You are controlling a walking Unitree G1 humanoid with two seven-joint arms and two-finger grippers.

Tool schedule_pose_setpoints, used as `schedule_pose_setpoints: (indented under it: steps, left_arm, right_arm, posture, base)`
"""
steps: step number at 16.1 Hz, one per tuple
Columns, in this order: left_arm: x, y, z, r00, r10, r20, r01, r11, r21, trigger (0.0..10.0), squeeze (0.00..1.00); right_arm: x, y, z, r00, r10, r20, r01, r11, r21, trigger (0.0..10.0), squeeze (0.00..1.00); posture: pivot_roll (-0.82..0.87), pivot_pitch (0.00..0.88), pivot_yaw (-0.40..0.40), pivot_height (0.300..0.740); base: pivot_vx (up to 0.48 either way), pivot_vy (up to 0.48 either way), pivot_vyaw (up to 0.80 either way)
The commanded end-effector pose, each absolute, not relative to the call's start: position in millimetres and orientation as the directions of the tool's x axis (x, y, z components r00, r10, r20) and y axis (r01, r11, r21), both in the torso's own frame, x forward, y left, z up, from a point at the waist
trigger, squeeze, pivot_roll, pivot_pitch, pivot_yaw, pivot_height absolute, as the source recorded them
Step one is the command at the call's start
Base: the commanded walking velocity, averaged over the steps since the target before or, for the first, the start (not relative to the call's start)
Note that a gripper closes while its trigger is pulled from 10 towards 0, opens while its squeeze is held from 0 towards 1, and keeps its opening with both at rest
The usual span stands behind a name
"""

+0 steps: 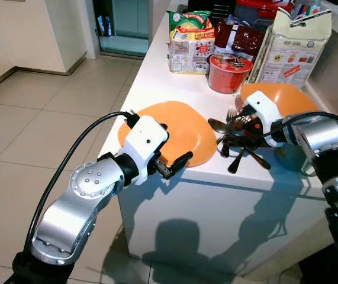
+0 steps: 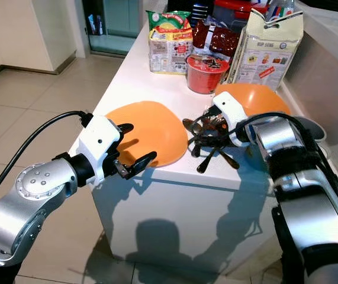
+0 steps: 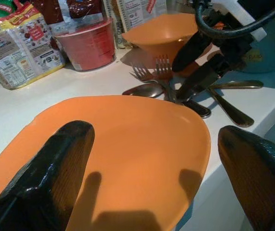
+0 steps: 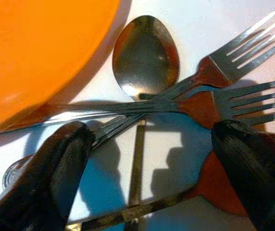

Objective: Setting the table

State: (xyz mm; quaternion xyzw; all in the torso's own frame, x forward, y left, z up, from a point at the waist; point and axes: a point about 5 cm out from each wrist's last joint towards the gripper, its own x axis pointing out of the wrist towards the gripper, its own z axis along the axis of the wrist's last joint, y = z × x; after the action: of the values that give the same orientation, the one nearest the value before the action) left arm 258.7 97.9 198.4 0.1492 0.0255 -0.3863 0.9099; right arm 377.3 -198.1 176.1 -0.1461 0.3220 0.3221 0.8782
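Two open fingers of the right gripper [image 4: 142, 144] are straddling the crossed forks [image 4: 224, 96] and spoon [image 4: 144, 53] piled on the white table [image 1: 157, 77], beside the orange plate [image 1: 174, 127]. Judgement: isolate one handle before closing, or several pieces lift together. The left gripper [image 1: 171, 165], also spread, is hovering at the plate's near edge.

Bright indoor light falls from above and behind the robot, throwing its hard-edged shadow onto the white tabletop [image 1: 157, 77] front and the floor below it. Head views are sharp. Beside the orange plate [image 3: 127, 144], the cutlery [image 4: 176, 96] shows glare and bluish shadows; the near black fingers [image 4: 60, 173] are soft, out of focus.
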Motion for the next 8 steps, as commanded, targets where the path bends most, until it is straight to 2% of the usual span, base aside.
schedule_pose_setpoints:
  steps: [1,4,8]
  left_arm:
    - [259.4,94.8,200.2,0.693,-0.703,-0.162,0.717,0.647,0.257,10.0,0.00]
    - [260.2,96.6,199.9,0.698,-0.697,-0.165,0.713,0.651,0.262,10.0,0.00]
    - [261.7,98.0,200.0,0.713,-0.682,-0.161,0.697,0.666,0.266,10.0,0.00]
  right_arm:
    - [375.5,-199.8,166.8,0.547,0.462,-0.698,-0.667,0.744,-0.030,0.2,0.00]
    - [378.0,-201.5,167.3,0.520,0.463,-0.718,-0.691,0.722,-0.034,0.0,0.00]
    - [380.5,-203.8,170.0,0.522,0.453,-0.723,-0.690,0.722,-0.046,0.0,0.00]
  posture:
    - [-0.04,0.000,-0.043,0.740]
    - [-0.04,0.000,-0.046,0.740]
    - [-0.04,0.000,-0.056,0.740]
  base:
    - [0.000,0.000,0.00]
    - [0.000,0.000,0.00]
    - [0.000,0.000,0.00]
